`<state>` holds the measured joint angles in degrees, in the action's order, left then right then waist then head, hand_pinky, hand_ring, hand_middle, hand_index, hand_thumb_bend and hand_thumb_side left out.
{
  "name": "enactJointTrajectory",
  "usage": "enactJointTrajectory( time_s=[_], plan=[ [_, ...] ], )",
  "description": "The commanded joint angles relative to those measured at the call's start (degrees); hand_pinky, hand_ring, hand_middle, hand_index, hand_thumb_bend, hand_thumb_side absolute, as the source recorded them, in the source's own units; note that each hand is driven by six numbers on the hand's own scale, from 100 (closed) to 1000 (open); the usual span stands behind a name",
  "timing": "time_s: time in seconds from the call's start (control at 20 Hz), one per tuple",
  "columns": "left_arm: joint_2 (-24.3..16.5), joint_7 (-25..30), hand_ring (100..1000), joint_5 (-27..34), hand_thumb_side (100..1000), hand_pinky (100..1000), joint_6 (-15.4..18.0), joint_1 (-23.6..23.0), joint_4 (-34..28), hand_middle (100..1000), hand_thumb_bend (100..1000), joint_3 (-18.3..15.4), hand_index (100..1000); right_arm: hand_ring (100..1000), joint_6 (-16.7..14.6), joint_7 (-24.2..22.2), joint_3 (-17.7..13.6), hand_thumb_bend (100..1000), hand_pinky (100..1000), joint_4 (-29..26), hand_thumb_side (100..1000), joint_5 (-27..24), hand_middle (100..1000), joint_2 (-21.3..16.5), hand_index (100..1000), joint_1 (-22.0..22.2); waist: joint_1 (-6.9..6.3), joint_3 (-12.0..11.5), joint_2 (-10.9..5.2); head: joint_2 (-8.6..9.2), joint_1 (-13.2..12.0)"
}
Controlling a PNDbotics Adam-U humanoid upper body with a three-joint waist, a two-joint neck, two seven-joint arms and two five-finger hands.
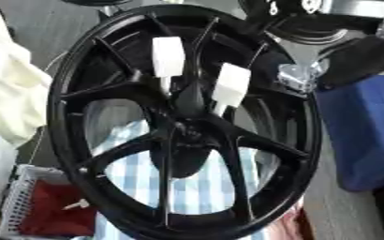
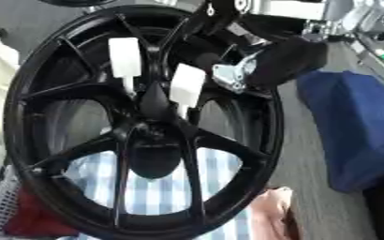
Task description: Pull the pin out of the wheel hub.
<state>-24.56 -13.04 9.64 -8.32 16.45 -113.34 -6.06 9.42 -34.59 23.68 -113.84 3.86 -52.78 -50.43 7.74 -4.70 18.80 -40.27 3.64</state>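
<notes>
Behind and below: blue-and-white checked cloth (image 1: 197, 185), white mesh basket (image 1: 17, 199) at lower left holding red fabric (image 1: 52, 213) with a small pale object on it, blue padded block (image 1: 363, 131) at right, cream fabric (image 1: 7, 89) at left edge.

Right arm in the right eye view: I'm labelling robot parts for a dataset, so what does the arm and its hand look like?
The right arm comes in from the upper right as silver metal segments with round holes, joined by black sections. It ends in the right hand, which shows as a rounded matte black shell with a small shiny silver bracket at its end. No cables or markings can be made out.
</notes>
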Motion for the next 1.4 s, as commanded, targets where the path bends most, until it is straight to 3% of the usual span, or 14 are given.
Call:
enactJointTrajectory(
  time_s=[0.05,0.2,0.3,0.5,0.7,1.15,1.4],
  plan=[
    [-0.55,-0.24,815,-0.07,836,608,0.03,0.20,-1.25,599,117,-0.53,727,861,-0.29,-0.22,-0.90,100,875,-0.35,623,-0.10,847,-1.91,887,-1.21,-0.36,0.08,-0.92,-0.13,0.01],
    [-0.45,-0.39,815,-0.08,837,608,-0.10,-0.01,-1.25,599,117,-0.65,727,848,2.38,0.75,-0.07,100,862,-0.70,666,1.97,834,-1.52,879,-1.52,-0.42,0.15,-1.19,-0.50,0.05],
    [-0.33,-0.65,815,-0.10,837,608,-0.22,-0.48,-1.25,599,118,-0.84,727,845,6.90,2.24,1.07,100,859,-0.74,681,4.87,831,-0.28,880,-2.05,-0.53,0.46,-1.58,-0.81,-0.09],
    [0.02,-1.19,814,-0.09,837,608,-0.44,-1.29,-1.25,598,119,-1.14,726,853,15.58,3.84,3.18,100,865,-0.75,622,11.30,836,3.99,883,-3.26,-0.84,1.05,-2.28,-0.93,-0.28],
    [0.04,-1.63,814,-0.13,836,608,-0.50,-1.82,-1.25,598,119,-1.36,725,850,20.86,3.27,3.24,100,868,-0.75,594,16.19,836,7.65,881,-4.07,-1.18,1.49,-2.55,-0.23,-0.98],
    [-0.02,-2.33,815,-0.53,843,608,-0.59,-2.72,-1.25,597,114,-1.84,725,856,22.35,1.99,3.56,100,872,-0.75,638,18.40,843,11.12,883,-3.08,-1.51,2.22,-1.94,1.83,-2.33],
    [-0.04,-2.79,816,-0.93,845,608,-0.64,-3.52,-1.25,597,114,-2.22,725,864,23.90,1.49,4.05,100,877,-0.75,691,20.23,851,14.25,890,-2.35,-1.54,2.85,-1.70,1.46,-2.83]
  ],
)
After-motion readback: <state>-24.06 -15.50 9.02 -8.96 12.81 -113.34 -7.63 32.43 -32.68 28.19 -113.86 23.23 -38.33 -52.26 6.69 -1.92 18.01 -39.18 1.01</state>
